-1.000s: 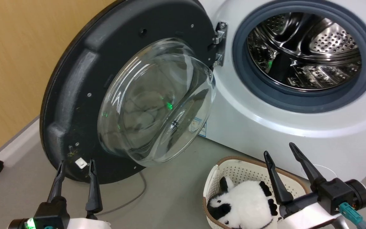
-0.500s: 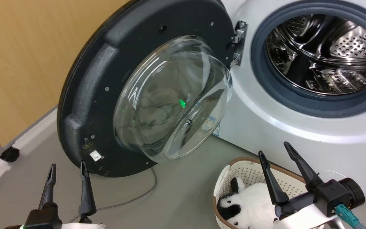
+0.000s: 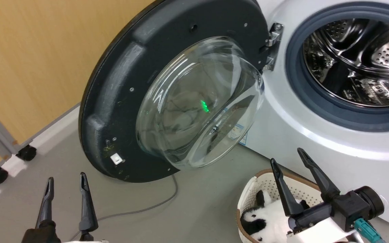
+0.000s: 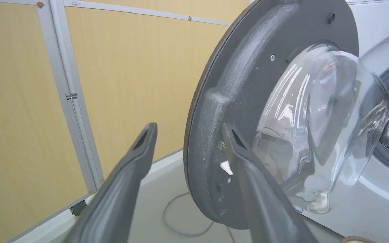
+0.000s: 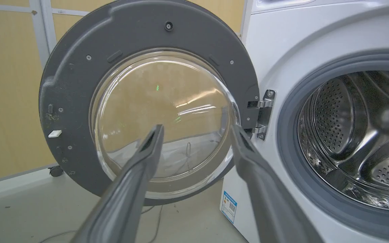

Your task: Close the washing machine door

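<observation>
The washing machine door (image 3: 123, 87), a big black disc with a clear domed glass bowl (image 3: 198, 104), stands swung wide open to the left of the white washing machine (image 3: 316, 141); its metal hinge (image 3: 271, 45) joins the two. The steel drum (image 3: 360, 64) is open to view. My left gripper (image 3: 65, 181) is open at the lower left, short of the door's lower rim. In the left wrist view the door (image 4: 235, 91) lies just beyond my left gripper (image 4: 189, 130). My right gripper (image 3: 287, 157) is open over the basket. The right wrist view faces the door (image 5: 76, 84) past my right gripper (image 5: 196, 130).
A cream perforated basket (image 3: 265, 184) holding a black-and-white plush toy (image 3: 265, 226) sits on the floor before the machine. A grey cable (image 3: 140, 209) runs under the door. A wooden wall panel (image 3: 39, 60) and a frame on castor wheels (image 3: 25, 153) stand at the left.
The whole head picture has shifted right, so the camera has turned left. The left gripper now sits farther from the door's rim. Both grippers stay open.
</observation>
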Controlling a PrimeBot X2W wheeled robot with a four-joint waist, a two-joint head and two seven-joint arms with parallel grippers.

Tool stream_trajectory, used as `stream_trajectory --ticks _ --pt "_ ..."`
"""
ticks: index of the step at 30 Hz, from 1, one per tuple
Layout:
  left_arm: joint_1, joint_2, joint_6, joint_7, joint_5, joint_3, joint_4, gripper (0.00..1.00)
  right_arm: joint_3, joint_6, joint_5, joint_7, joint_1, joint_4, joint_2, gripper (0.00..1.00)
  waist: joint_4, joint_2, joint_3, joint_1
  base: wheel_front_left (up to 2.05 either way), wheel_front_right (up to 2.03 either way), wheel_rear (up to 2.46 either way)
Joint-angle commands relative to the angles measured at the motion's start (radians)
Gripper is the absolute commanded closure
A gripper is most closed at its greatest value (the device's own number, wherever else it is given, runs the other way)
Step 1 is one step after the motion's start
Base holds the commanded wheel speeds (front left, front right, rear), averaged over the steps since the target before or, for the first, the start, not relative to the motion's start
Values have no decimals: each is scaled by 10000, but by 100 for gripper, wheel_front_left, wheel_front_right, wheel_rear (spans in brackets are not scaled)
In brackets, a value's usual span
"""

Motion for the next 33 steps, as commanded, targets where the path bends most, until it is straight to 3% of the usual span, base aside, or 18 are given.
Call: stream_trajectory --ticks 1,10,11,12,17,20,26,33 --pt "149 -3 55 -109 -106 45 -70 0 62 6 -76 -115 -87 -58 32 0 89 0 15 -1 0 0 0" --pt "184 -6 -38 -197 -202 71 11 0 125 6 -145 -203 -27 -139 34 0 296 0 67 -1 0 0 0" --pt "188 -6 -80 -197 -213 61 41 61 113 6 -150 -203 2 -159 34 0 296 0 67 -1 0 0 0" --pt "194 -6 -142 -197 -227 38 69 100 99 6 -157 -203 31 -178 34 0 295 0 72 -1 0 0 0" --pt "-85 -7 -291 -197 -799 312 -219 100 19 6 -235 -203 115 -263 34 0 290 0 148 -1 0 0 0" --pt "-487 107 -626 -197 -1017 662 -363 100 -50 6 -340 -203 143 -372 34 0 278 0 273 -1 0 0 0" --pt "-1951 1070 -1498 -179 -1686 1408 411 100 -397 6 -519 -203 351 -642 32 0 239 0 516 -1 0 0 0" --pt "-4407 2296 -2147 1053 -4102 2530 2781 100 -488 6 -711 -203 418 -955 -20 0 -227 0 1051 -1 0 0 0"
